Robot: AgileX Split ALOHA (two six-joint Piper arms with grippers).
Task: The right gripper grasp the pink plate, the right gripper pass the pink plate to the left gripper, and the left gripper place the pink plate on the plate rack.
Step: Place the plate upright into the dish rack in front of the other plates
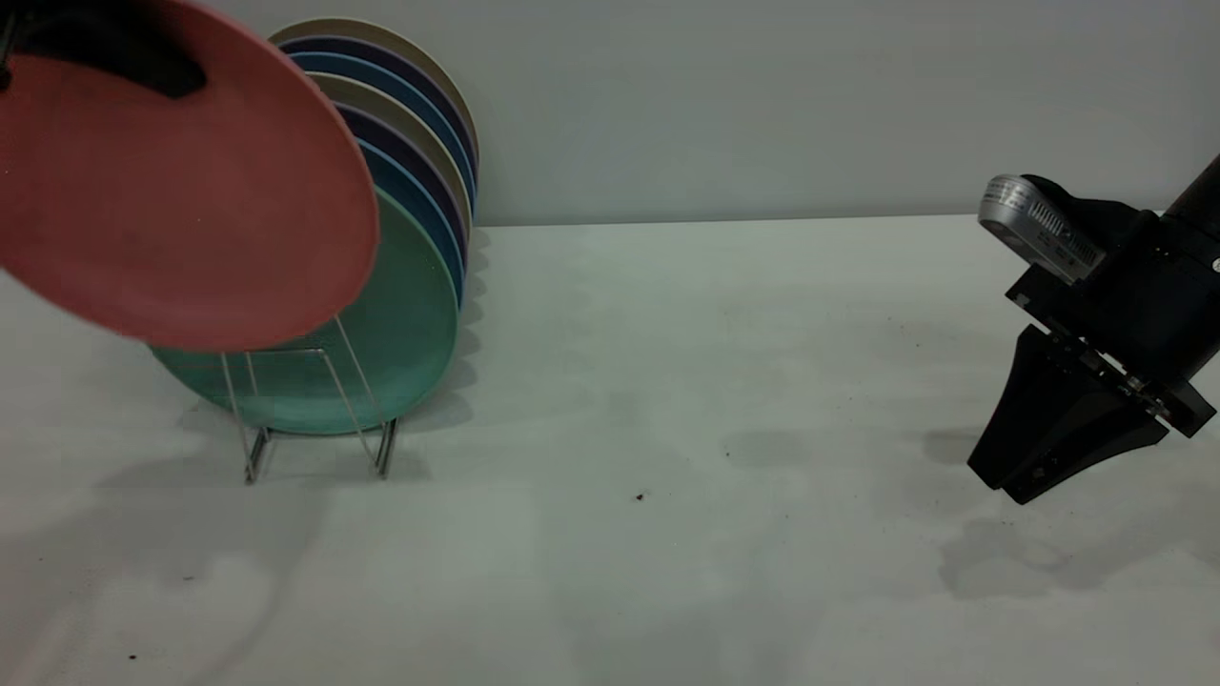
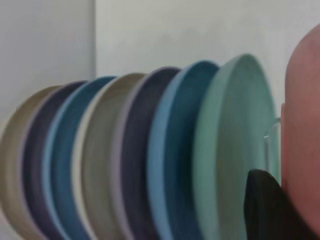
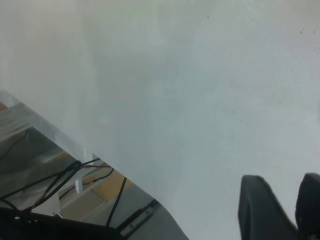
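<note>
Setting: pale grey worktop (image 1: 667, 400) before a plain light wall.
Pink plate: large round salmon-pink matte plate (image 1: 181, 200), tilted, raised at far left in front of the rack's first loop, overlapping the mint-green plate (image 1: 410, 333).
Left claw: black (image 1: 114, 57), clamped on the pink plate's upper rim.
Rack: thin silver wire plate rack (image 1: 250, 448), holding upright green, blue, navy and beige plates (image 1: 419, 133).
Right claw: black tapered (image 1: 1020, 481), low at far right above the worktop, nothing held; fingers look nearly together.

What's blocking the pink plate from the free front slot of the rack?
Nothing visible. The left tool holds the pink plate tilted above the plate rack, whose front wire loop stands bare ahead of the green plate. The right tool is far right.
</note>
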